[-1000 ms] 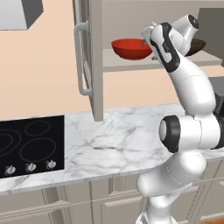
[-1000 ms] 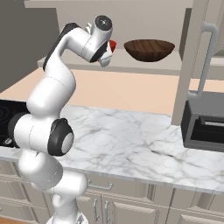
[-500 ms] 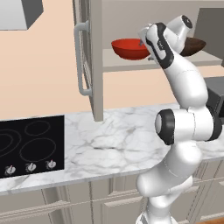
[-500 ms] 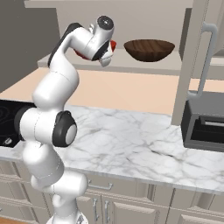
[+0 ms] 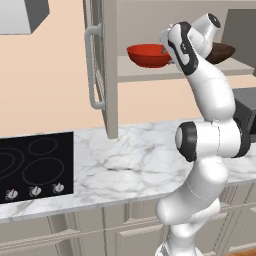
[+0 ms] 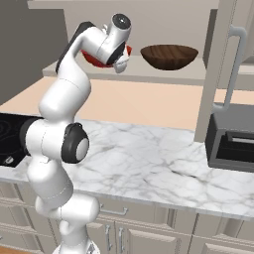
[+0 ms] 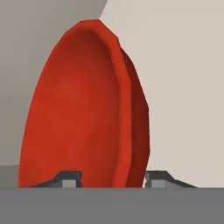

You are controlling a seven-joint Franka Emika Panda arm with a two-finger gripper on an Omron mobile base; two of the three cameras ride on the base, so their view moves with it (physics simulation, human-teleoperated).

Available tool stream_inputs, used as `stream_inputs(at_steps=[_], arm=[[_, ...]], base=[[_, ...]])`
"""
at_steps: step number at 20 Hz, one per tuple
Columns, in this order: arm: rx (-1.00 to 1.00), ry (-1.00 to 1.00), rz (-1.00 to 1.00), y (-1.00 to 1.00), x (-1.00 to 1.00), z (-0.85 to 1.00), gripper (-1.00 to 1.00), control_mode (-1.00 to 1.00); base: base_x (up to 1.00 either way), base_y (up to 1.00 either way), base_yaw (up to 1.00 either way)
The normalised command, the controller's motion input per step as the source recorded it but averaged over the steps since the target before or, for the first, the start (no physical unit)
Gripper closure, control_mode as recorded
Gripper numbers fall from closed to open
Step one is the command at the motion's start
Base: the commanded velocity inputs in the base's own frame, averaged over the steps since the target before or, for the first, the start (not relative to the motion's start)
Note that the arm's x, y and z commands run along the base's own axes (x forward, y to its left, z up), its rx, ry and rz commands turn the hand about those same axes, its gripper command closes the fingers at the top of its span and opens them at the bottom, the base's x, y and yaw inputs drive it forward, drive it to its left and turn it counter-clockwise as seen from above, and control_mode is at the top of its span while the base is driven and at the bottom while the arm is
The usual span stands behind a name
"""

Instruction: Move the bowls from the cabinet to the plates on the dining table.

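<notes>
The red bowl (image 5: 148, 54) sits upright on the inner shelf (image 5: 150, 74) of the open cabinet (image 5: 107, 65), mouth to the ceiling. It is round, so it has no long axis across the shelf; its one axis runs straight up. In the hand view its rim runs edge-on from bottom to top of the picture, because the hand is rolled, not the bowl.

The gripper (image 7: 113, 179) is at the bowl's rim on the side facing the brown wooden bowl (image 6: 169, 56). One fingertip (image 7: 70, 179) stands inside the wall, the other outside, so the jaws straddle the rim about half open. Whether the pads already press on the wall I cannot tell.

The risk, as I judge it, is a thin bite on a glossy, sloping wall. If the jaws close near the lip only, the bowl may pivot or slip out as it is lifted, and drop to the marble counter (image 5: 130, 165) below the cabinet. A sideways pull could also knock it against the brown bowl, just beside it on the same shelf.
</notes>
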Motion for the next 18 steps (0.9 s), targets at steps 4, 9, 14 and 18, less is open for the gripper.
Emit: stream_inputs(at_steps=[4, 9, 14, 18], arm=[[0.00, 0.01, 0.00, 0.00, 0.00, 0.00, 1.00, -1.00], [0.00, 0.03, 0.00, 0.01, -0.01, 0.00, 1.00, -1.00], [0.00, 0.00, -0.01, 0.00, -0.30, 0.00, 1.00, -1.00], [0.00, 0.00, -0.03, 0.00, -0.58, 0.06, 1.00, -1.00]], base=[[0.00, 0.00, 0.00], [0.00, 0.00, 0.00], [0.00, 0.00, 0.00], [0.00, 0.00, 0.00]])
